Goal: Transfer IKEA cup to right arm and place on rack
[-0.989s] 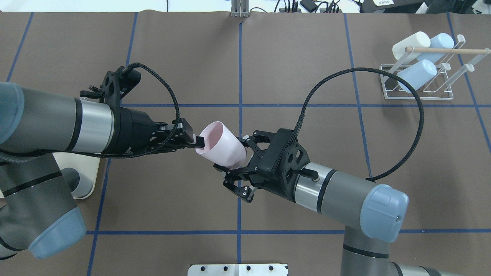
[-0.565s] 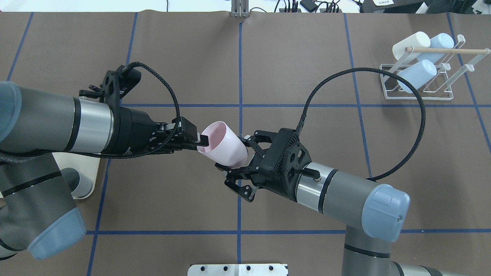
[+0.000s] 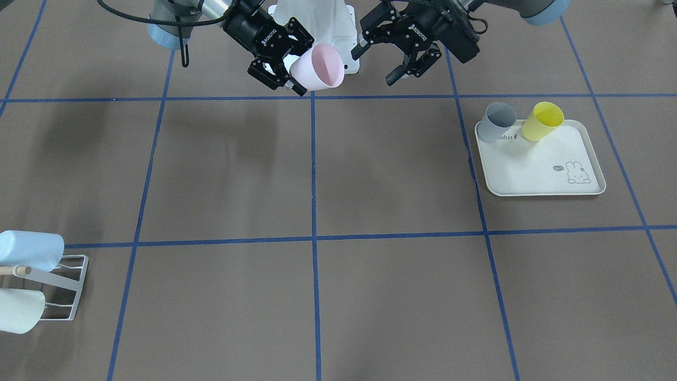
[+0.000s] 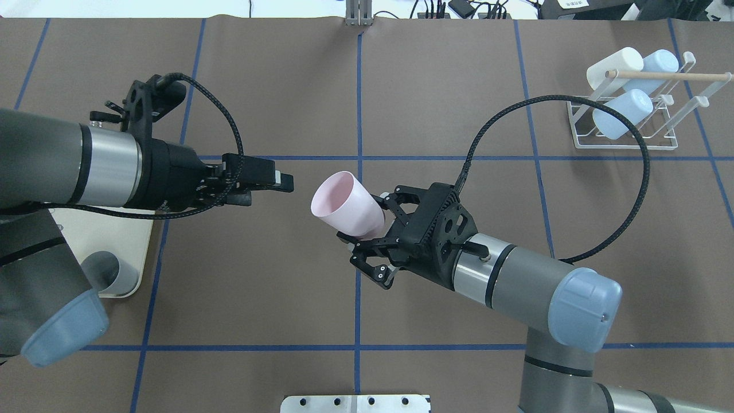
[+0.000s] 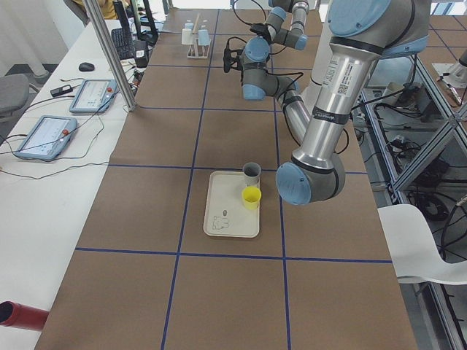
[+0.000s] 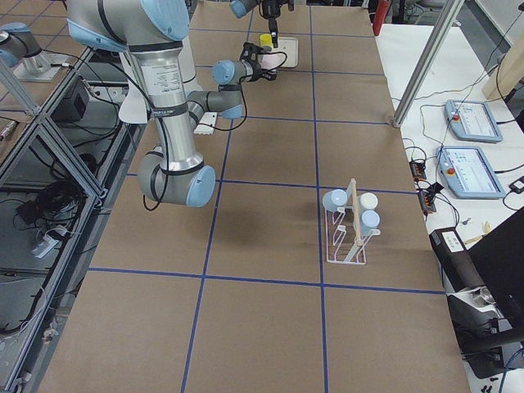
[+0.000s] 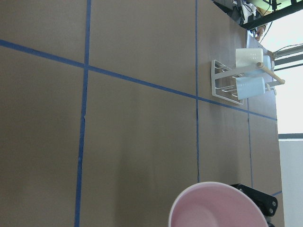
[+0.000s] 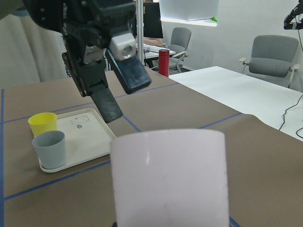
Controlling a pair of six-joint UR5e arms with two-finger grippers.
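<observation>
Clearly pale pink cup (image 4: 347, 203), tapered, tilted, base in right jaws.

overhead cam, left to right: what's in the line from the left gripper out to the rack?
left gripper, open and empty → pink cup, held in the air → right gripper, shut on the cup's base → rack, at the far right edge.
</observation>
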